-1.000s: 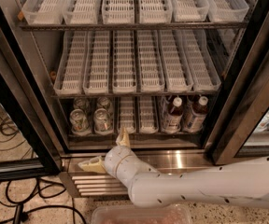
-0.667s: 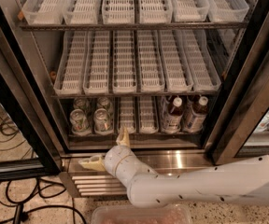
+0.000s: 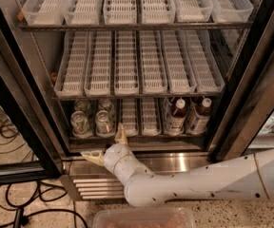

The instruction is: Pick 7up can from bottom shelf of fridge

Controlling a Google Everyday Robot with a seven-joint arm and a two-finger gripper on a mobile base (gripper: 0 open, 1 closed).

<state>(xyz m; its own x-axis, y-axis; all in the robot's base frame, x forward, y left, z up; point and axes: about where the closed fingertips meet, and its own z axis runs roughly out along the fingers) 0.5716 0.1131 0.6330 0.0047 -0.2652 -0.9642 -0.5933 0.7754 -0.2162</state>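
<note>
We see the fridge (image 3: 20,87) standing open, its black door frame running down both sides of the view. The tool (image 3: 102,142) sits low in front of the fridge, just below the front edge of the bottom shelf (image 3: 141,137) and above the ribbed steel base grille (image 3: 96,188). Its two pale fingers (image 3: 121,134) are spread wide apart, one pointing up toward the shelf edge and the other out to the left, and nothing is held between them. The white arm (image 3: 199,179) comes in from the right edge of the view and bends up to the tool. The 7up can (image 3: 80,123) stands upright at the front of the far-left lane of the bottom shelf, up and to the left of the tool and apart from it. A second can (image 3: 103,122) of much the same look stands just beside it in the next lane, close above the upper finger, and more cans sit behind the pair. The two middle lanes show their white slotted trays (image 3: 141,115). To the right on the same shelf stand dark bottles (image 3: 177,117) with white caps. The two shelves above carry rows of white slotted trays. Black cables (image 3: 6,137) lie on the floor at the left, and a clear plastic tub (image 3: 144,218) shows at the bottom edge.
</note>
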